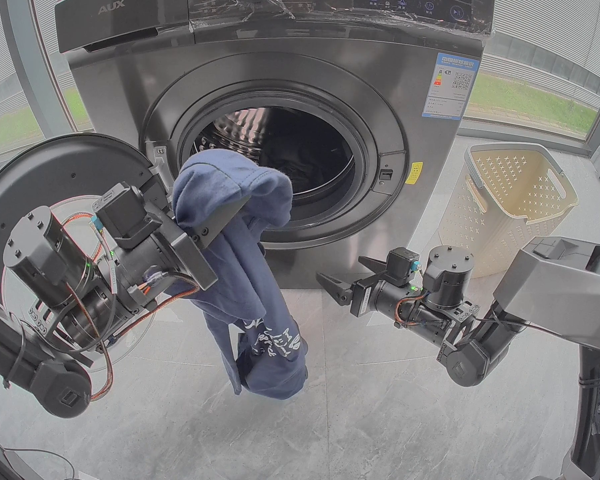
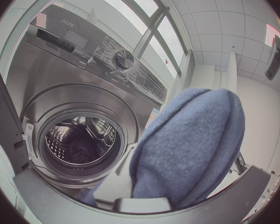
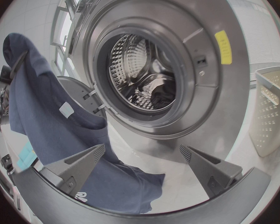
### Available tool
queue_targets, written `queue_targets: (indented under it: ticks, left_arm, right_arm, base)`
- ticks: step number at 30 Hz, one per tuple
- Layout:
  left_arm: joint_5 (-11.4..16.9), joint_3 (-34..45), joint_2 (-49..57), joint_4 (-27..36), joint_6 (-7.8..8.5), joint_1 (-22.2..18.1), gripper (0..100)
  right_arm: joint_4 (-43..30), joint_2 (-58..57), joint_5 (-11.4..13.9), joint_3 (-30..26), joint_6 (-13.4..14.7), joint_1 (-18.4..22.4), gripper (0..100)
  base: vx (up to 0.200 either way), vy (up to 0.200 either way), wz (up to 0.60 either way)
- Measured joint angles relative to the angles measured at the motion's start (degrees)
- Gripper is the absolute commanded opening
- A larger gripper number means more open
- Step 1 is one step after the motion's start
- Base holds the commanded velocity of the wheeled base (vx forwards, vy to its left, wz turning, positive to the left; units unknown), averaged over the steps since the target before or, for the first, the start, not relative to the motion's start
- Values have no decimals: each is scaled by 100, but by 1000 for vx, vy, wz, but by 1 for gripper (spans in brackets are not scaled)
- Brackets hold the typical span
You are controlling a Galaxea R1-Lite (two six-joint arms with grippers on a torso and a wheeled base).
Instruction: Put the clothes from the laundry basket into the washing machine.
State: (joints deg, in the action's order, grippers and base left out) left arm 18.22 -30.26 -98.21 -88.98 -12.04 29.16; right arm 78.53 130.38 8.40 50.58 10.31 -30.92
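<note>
Head view: the left claw (image 1: 225, 216) is pinching the top of a blue garment (image 1: 247, 275), raised in front of the open washing machine (image 1: 407, 101), just beside the lower left rim of the drum opening (image 1: 280, 148); the rest of the cloth hangs down in a long fold towards the floor, its lower end looking close to the tiles; the round door (image 1: 53, 168) stands swung wide on the left; the laundry basket (image 1: 513, 195) sits well apart on the right of the machine, and no clothes can be seen in it from here; the right claw (image 3: 140, 154) hangs low before the machine with its fingers spread and nothing between them; a dark piece (image 3: 161, 95) already lies inside the drum. The garment reads as soft, light knit cloth, limp and ready to drape or snag on the door seal; the grip near its bunched top looks sound, but the trailing tail will probably need gathering or a deep push past the rim, else it may slide back out.
</note>
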Motion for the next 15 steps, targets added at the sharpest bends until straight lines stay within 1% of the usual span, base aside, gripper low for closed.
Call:
queue_targets:
  ticks: [2,3,5,8,15]
  left_arm:
    - [2,22,28,0,1,9,0]
    - [2,28,28,0,1,9,0]
    - [2,38,26,2,1,-2,0]
    - [5,35,15,2,1,-15,0]
    - [9,-9,-6,2,9,-41,0]
  right_arm:
    - [67,121,271,16,9,-4,100]
    - [95,145,334,13,11,-11,100]
    - [199,212,583,-56,22,-67,100]
    - [345,267,684,-174,28,-191,100]
    - [546,336,692,-413,17,-642,100]
  base:
    - [0,0,0]
    - [0,0,0]
    - [0,0,0]
    - [0,0,0]
    - [0,0,0]
